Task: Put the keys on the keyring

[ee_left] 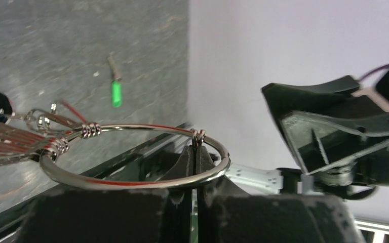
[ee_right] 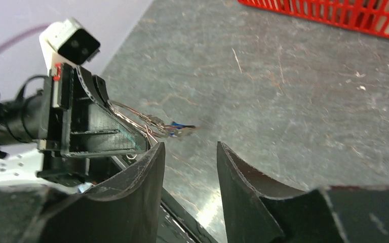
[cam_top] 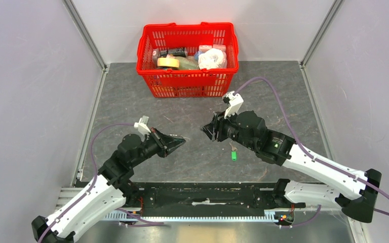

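My left gripper (cam_top: pixel 181 141) is shut on the keyring; in the left wrist view its fingertips (ee_left: pixel 196 150) pinch the far side of the silvery ring (ee_left: pixel 131 183). Several silvery keys (ee_left: pixel 10 144) hang off the ring's left side. The green-headed key (cam_top: pixel 233 154) lies on the grey table, also in the left wrist view (ee_left: pixel 115 93). My right gripper (cam_top: pixel 206 130) is open and empty, just right of the left one, above the table. In the right wrist view (ee_right: pixel 187 149) it faces the ring's keys (ee_right: pixel 157 123), among them a blue bit (ee_right: pixel 180 125).
A red basket (cam_top: pixel 185 25) with tape and bags stands at the back middle; its edge shows in the right wrist view (ee_right: pixel 334 12). Grey walls close in both sides. A black rail (cam_top: pixel 207 195) runs along the near edge.
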Robot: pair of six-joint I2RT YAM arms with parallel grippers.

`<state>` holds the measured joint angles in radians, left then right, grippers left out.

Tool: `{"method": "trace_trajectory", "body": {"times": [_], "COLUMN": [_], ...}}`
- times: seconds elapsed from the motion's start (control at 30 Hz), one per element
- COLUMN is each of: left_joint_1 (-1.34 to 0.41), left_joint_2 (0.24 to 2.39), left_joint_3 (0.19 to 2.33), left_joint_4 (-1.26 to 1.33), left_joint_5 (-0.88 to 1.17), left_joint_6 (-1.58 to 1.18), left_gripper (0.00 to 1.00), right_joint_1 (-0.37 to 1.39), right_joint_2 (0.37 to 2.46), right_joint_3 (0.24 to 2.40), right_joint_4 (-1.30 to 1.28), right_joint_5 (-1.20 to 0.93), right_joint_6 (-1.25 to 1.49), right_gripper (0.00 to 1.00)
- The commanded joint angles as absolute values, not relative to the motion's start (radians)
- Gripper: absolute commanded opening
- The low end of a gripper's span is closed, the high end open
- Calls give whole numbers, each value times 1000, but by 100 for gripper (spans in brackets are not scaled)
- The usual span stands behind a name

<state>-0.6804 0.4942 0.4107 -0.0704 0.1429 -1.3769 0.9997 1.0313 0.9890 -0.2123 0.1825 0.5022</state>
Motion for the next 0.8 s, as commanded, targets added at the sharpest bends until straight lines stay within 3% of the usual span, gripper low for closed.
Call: {"method": "trace_trajectory", "body": {"times": [0.0,0.53,0.77], "left_joint_1": [-676,-684,-746], "left_joint_2": [570,995,1197], "left_joint_3": [518,838,1025], "left_joint_4": [-279,-747,-1050], "left_joint_5": [294,662,494], "left_joint_6": [-1255,-605,-341], "left_gripper": [2,2,2], "right_joint_1": [1002,1001,1002], "right_joint_2": [1036,1120,1101], "right_joint_3": [1018,1065,1026], "right_joint_4": [-323,-463,-458], "right_joint_5": [177,10,15], "right_joint_6": [421,313,299], "right_gripper": [49,49,49]}}
